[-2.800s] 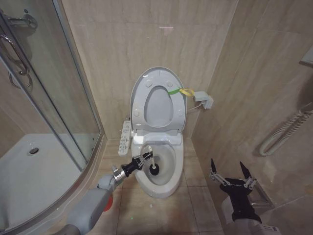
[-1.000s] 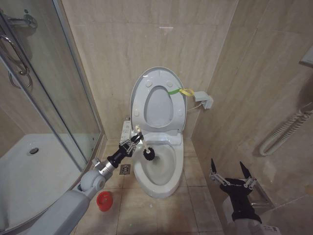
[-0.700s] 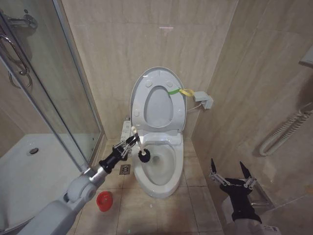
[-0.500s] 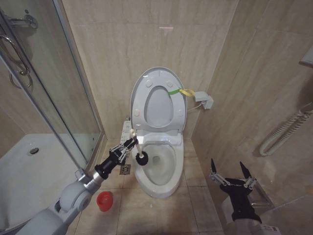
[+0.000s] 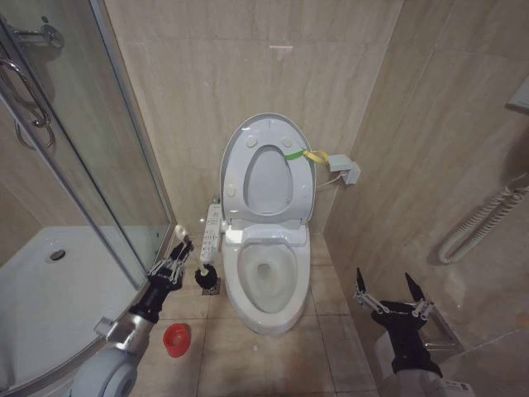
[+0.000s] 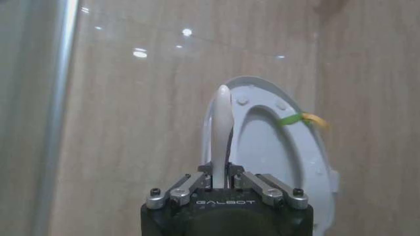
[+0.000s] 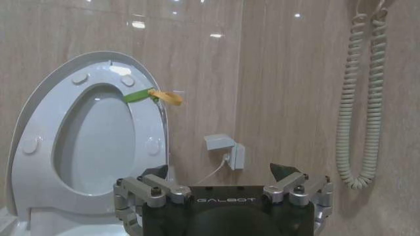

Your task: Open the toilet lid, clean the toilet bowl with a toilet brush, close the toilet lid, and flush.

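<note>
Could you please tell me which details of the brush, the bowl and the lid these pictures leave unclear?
- Toilet brush: in the left wrist view its bristle head is hidden behind the left gripper; in the head view it is too small to show any dirt.
- Toilet bowl: the inner wall nearest the camera is hidden by its own rim.
- Toilet lid: in the left wrist view the left gripper covers much of its lower part.

Only readable text is the "GALBOT" brand, printed in pale letters on the black body of the left gripper and the same again on the right gripper. Button panel markings are too small to read.
</note>
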